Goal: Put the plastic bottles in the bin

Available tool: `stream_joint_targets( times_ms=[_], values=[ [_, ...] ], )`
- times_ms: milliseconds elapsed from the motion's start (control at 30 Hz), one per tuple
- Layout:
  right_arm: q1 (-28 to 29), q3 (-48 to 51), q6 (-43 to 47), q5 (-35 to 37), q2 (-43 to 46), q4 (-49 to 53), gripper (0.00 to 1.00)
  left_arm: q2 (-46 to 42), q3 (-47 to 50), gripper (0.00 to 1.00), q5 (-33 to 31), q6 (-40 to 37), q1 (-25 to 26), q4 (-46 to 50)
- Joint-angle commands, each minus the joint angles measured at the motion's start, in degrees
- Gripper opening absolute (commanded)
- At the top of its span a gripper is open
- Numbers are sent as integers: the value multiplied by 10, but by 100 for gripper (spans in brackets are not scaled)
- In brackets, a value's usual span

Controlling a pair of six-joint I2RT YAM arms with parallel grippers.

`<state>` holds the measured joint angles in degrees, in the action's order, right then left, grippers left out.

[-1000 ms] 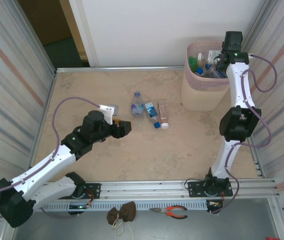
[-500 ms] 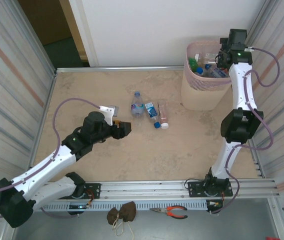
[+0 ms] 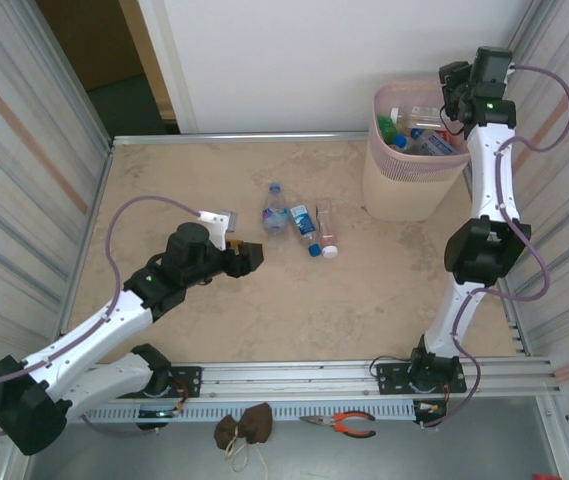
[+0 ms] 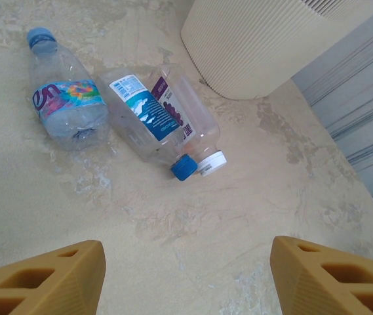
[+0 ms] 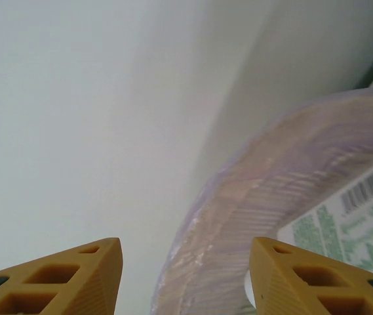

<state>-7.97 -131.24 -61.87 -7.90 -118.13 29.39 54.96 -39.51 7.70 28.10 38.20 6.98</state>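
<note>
Three plastic bottles lie side by side mid-table: one with a colourful label and blue cap [image 3: 275, 210] [image 4: 65, 98], one with a blue-white label and blue cap [image 3: 305, 228] [image 4: 148, 121], and a clear one with a white cap [image 3: 326, 232] [image 4: 198, 128]. The pale pink bin [image 3: 404, 185] [image 4: 258, 39] stands at the back right with several bottles [image 3: 419, 135] inside. My left gripper [image 3: 251, 255] [image 4: 186, 257] hangs open just short of the three bottles, nothing between its fingers. My right gripper [image 3: 456, 92] [image 5: 183, 256] is open and empty above the bin's far rim [image 5: 271, 190].
Metal-sided walls close in the table left and right, and a white wall stands behind the bin. A green-printed label [image 5: 343, 223] shows inside the bin. Orange-handled pliers [image 3: 344, 424] and a brown cloth [image 3: 244, 428] lie below the table's front rail.
The right wrist has risen over the bin's far rim. The left arm and the three table bottles have not moved.
</note>
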Motion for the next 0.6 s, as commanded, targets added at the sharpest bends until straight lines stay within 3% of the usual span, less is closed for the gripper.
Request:
stream_joint_targets(
  times_ms=[0,233,567],
  values=[
    [0,-12,36,-45,-43,-15,52,12,-5,68,8,4,-7,-12],
    [-3,21,44,-46,-80,0,52,31,-19,68,9,-1,-6,-11],
    [-5,98,58,-25,-15,-12,52,43,-25,68,14,-4,-6,-13]
  ],
)
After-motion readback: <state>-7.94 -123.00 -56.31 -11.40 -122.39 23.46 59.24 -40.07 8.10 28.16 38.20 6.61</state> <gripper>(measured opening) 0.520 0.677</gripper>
